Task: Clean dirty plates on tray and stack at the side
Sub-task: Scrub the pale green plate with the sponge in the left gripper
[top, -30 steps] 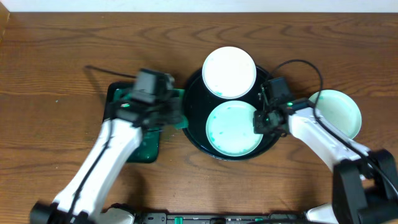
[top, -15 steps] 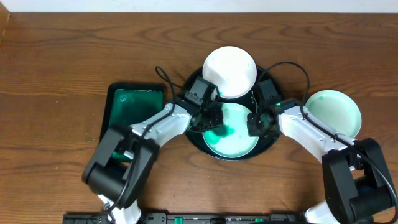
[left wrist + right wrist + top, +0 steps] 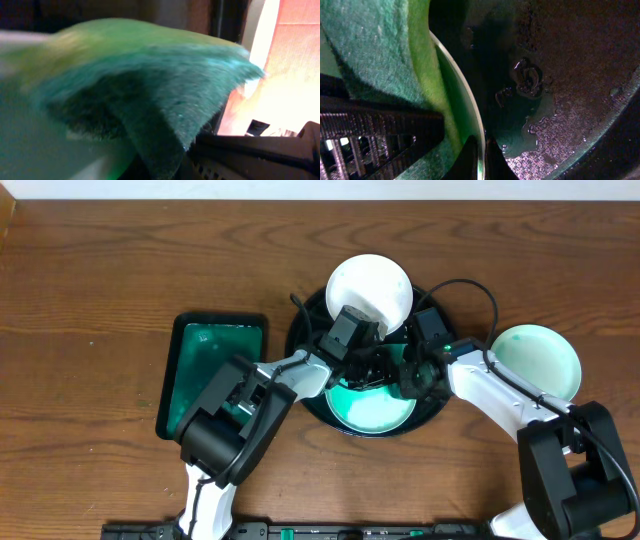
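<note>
Sliding further across the smeared plate (image 3: 375, 410) toward the right hand (image 3: 411, 376) pinching its rim, the left hand (image 3: 366, 366) grips a sponge (image 3: 150, 90).

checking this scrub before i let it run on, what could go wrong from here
1. The right jaws pinch only the thin rim of the smeared plate, so the sponge pressing on it could slip or tip it.
2. A green puddle lies on the black tray beside that plate, which could let it slide.
3. Both arms crowd over one plate, close to the white plate, and might bump.
</note>
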Controlling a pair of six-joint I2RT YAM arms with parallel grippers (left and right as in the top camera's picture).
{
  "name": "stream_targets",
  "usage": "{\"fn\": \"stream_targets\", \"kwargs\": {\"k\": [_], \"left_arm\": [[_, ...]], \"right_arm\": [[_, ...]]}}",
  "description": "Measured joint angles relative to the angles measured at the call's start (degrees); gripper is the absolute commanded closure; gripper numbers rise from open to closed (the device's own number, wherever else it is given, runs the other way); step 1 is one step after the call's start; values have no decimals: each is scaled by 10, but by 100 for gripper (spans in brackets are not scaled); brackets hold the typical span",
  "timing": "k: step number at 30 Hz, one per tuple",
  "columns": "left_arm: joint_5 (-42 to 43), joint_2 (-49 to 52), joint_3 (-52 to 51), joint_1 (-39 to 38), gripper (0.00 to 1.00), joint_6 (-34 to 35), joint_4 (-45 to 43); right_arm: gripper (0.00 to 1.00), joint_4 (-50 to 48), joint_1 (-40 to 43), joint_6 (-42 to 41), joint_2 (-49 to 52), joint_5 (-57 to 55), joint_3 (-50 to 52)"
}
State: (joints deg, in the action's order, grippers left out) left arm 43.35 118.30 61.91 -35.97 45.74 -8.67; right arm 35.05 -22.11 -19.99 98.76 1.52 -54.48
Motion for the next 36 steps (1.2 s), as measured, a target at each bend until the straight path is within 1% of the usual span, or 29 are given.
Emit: {"fn": "stream_targets", "kwargs": {"k": [2, 5, 8, 11, 13, 18, 21, 25, 27, 29, 33, 36], "left_arm": [[13, -1, 9, 3, 93, 9, 41], [32, -15, 16, 7, 93, 21, 150], [26, -31, 16, 12, 93, 22, 228], [-20, -57, 14, 21, 93, 23, 307], [-66, -79, 8, 23, 93, 23, 336], [-222, -131, 3, 32, 93, 23, 399], [-301, -145, 3, 35, 93, 13, 405], [-350, -149, 3, 35, 93, -9, 398], [-351, -149, 3, 35, 93, -18, 385], [-346, -149, 0, 34, 93, -27, 354], [-325, -134, -6, 23, 93, -38, 279], [-298, -108, -5, 2, 93, -41, 202]], "right_arm": [[99, 0, 0, 0, 0, 0, 0], [99, 0, 0, 0, 0, 0, 0], [99, -1, 0, 0, 0, 0, 0], [99, -1, 0, 0, 0, 0, 0], [99, -1, 0, 0, 0, 0, 0], [99, -2, 0, 0, 0, 0, 0], [99, -2, -2, -2, 0, 12, 0], [99, -4, -10, -4, 0, 26, 0], [99, -5, -10, -4, 1, 30, 0], [99, -5, -10, -5, 1, 30, 0], [99, -6, -10, -5, 1, 30, 0], [99, -7, -10, -4, 1, 30, 0]]}}
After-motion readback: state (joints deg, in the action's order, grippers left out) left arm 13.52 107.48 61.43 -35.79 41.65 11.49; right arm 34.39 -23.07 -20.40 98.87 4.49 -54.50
